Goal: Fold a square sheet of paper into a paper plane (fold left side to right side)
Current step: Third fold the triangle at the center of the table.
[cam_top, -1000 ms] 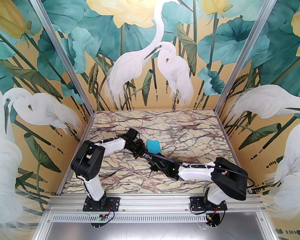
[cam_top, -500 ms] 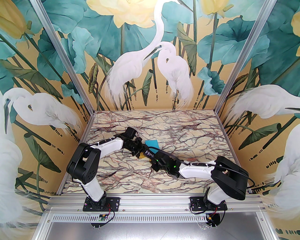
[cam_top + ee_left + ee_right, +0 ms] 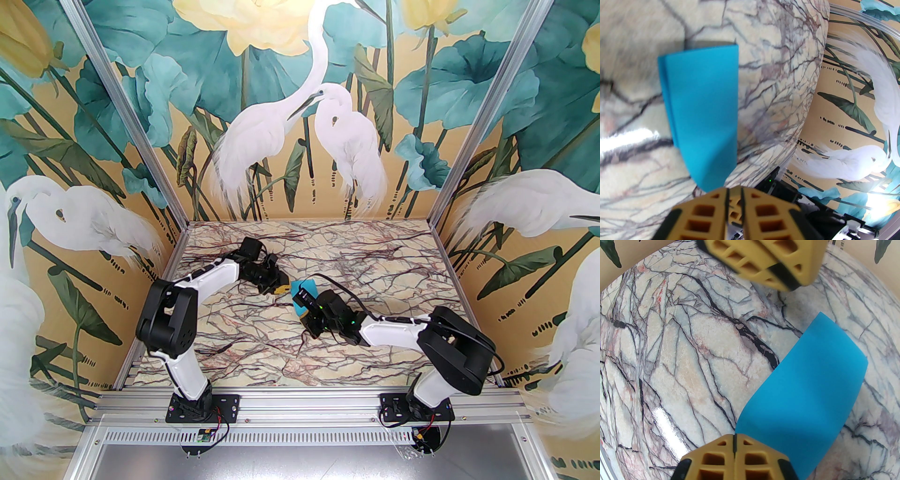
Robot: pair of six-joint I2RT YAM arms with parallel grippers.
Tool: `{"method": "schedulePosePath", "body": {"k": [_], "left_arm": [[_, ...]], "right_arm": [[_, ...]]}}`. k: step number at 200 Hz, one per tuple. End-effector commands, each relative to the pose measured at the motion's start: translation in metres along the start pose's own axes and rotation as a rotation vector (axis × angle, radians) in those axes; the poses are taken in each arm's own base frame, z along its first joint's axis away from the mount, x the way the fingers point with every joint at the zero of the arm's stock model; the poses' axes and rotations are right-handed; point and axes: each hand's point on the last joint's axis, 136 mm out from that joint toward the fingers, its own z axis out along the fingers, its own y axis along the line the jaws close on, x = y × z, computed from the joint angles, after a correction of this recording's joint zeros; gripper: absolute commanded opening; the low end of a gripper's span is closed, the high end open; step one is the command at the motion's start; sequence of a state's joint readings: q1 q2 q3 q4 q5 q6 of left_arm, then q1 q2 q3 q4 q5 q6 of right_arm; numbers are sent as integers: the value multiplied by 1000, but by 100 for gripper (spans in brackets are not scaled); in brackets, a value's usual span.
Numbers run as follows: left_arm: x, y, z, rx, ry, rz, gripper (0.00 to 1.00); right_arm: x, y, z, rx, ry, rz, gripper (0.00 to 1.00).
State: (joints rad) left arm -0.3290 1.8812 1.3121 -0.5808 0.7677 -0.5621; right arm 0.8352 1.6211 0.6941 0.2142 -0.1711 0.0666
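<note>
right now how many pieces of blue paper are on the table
1. The square sheet of paper, folded over, lies on the table, with the left gripper at its left edge and the right gripper over its near end, which hides part of it.

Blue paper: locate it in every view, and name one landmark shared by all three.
Top external: the blue paper lies at mid-table, its near end hidden under the right arm.
Left wrist: the blue paper is left of centre, just beyond the left gripper.
Right wrist: the blue paper is at lower right, beside the right gripper.
Shared landmark: the dark-veined marble table.
</note>
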Motion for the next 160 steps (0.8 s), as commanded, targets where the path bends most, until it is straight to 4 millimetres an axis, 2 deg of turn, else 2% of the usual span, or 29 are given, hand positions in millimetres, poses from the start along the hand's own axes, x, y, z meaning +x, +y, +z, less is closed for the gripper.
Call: {"method": "schedulePosePath", "body": {"k": [1, 32, 82, 125, 160], "left_arm": [[2, -3, 24, -7, 89, 55, 15], [-3, -6, 53, -41, 144, 97, 12], [-6, 15, 83, -120, 192, 114, 10], [-2, 36, 94, -191, 213, 128, 6], [2, 49, 98, -220, 231, 129, 4]], "right_arm": [[-11, 5, 3, -71, -18, 65, 0], [-13, 2, 8, -97, -9, 102, 0], [-15, -7, 10, -124, -25, 182, 0], [-13, -19, 10, -141, -15, 246, 0], [-10, -41, 9, -80, -12, 294, 0]]}}
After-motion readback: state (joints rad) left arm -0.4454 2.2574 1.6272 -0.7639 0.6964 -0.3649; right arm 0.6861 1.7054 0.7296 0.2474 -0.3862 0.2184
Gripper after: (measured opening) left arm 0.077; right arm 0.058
